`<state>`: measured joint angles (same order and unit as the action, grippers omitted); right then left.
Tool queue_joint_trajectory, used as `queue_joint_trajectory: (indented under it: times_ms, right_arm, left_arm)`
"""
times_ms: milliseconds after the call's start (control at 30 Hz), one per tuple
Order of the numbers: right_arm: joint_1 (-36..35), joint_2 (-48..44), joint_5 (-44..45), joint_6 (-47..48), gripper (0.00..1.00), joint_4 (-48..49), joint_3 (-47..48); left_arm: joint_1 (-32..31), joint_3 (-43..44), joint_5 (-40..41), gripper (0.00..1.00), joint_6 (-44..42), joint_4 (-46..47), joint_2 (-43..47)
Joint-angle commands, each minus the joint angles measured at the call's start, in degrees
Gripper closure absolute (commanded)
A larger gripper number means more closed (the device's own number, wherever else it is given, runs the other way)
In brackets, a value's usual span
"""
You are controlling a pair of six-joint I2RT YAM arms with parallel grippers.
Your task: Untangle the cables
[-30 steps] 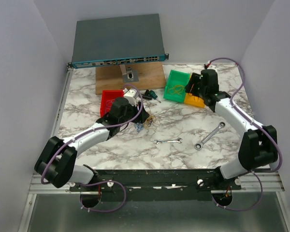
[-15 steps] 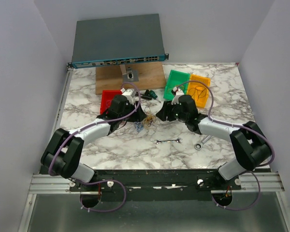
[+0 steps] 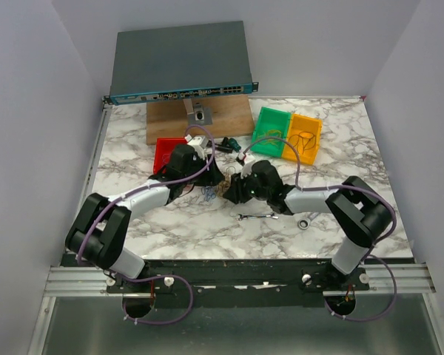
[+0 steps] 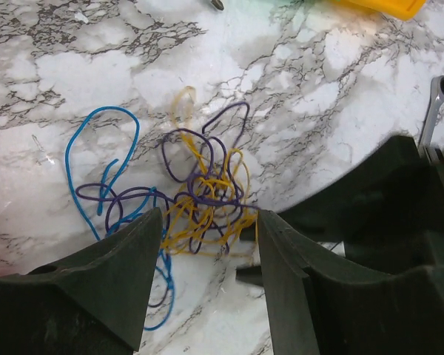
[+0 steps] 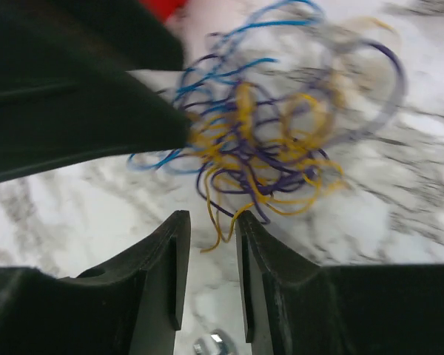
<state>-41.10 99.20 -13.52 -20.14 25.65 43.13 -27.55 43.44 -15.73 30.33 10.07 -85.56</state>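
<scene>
Both arms meet over the knot: the left gripper (image 4: pixel 207 222) hangs above the near edge of the cables (image 4: pixel 200 196), its jaws fairly wide and empty; the right gripper (image 5: pixel 211 222) faces the same clump from the opposite side, its jaws narrow but apart, with the loose end of a yellow strand dipping into the gap and no grip on it that I can make out.

The cables lie mid-bench on the marble bench (image 3: pixel 340 177), directly between the two wrists; blue, yellow and dark purple wire loops are wound through one another, and only one blue loop splays clear at the side.

By the look of it the untangling is well under way; some strands already lie apart in the bins, but every colour in the knot is left to draw out.

Just nearer than the clump lies a combination wrench (image 3: pixel 257 216); a second wrench (image 3: pixel 304 222) shows partly from behind the right arm. A red bin (image 3: pixel 165 151) sits behind the left wrist. Green (image 3: pixel 272 132) and orange (image 3: pixel 303 138) bins stand at the back right, with loose strands in them; a network switch (image 3: pixel 179 63) closes the far edge.
</scene>
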Motion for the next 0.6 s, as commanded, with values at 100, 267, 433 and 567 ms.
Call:
queue_joint_trajectory:
  times_ms: [100, 267, 433, 567]
  right_arm:
    - [-2.83, -10.09, -2.14, 3.11, 0.49, 13.45, -7.75]
    - [-2.73, -14.15, 4.30, 2.96, 0.43, 14.09, -10.56]
    - [-1.87, -13.01, 10.68, 0.90, 0.36, 11.97, -9.32]
    - [0.57, -8.68, 8.64, -2.46, 0.26, 11.57, -6.42]
  left_arm:
    - [0.62, 1.29, -0.88, 0.44, -0.43, -1.27, 0.23]
    - [0.59, 2.17, -0.83, 0.44, -0.47, -2.34, -0.68]
    - [0.57, 1.39, 0.07, 0.44, -0.49, -1.99, 0.37]
    - [0.64, 0.45, 0.88, 0.44, -0.29, -1.76, 1.67]
